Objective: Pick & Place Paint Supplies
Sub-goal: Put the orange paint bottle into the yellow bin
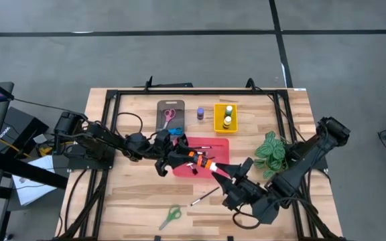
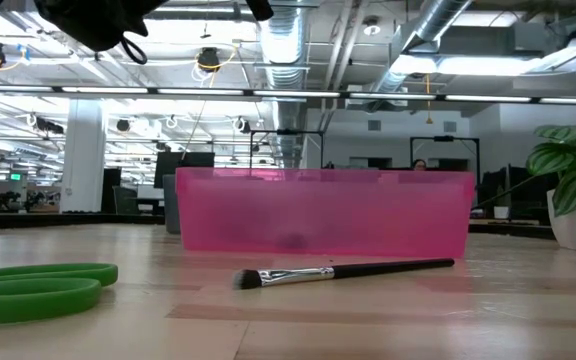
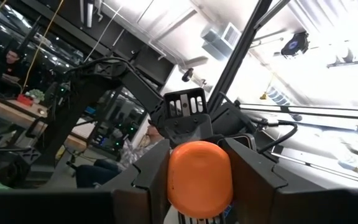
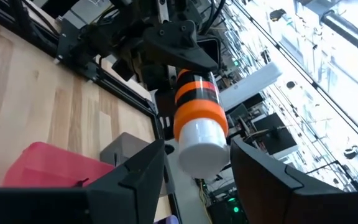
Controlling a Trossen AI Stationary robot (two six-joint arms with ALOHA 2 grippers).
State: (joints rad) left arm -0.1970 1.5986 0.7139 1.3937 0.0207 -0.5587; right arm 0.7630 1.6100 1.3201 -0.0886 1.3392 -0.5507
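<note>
We hold the orange bottle (image 1: 202,161) clenched in the left gripper (image 1: 191,159); light, stiff, slick. The right gripper (image 1: 225,172), at three o'clock, is spread around its white end.

The wooden worktop (image 1: 133,194) bears a red tray (image 1: 203,171). Behind it sit a grey tray (image 1: 168,120), purple bottle (image 1: 200,113) and yellow tray (image 1: 218,124); green scissors (image 1: 171,217) and a paintbrush (image 1: 205,197) lie in front.

The paint bottle (image 4: 199,124) is white with orange and black bands. The tray (image 1: 203,155) is red, the scissors (image 1: 171,215) green.
</note>
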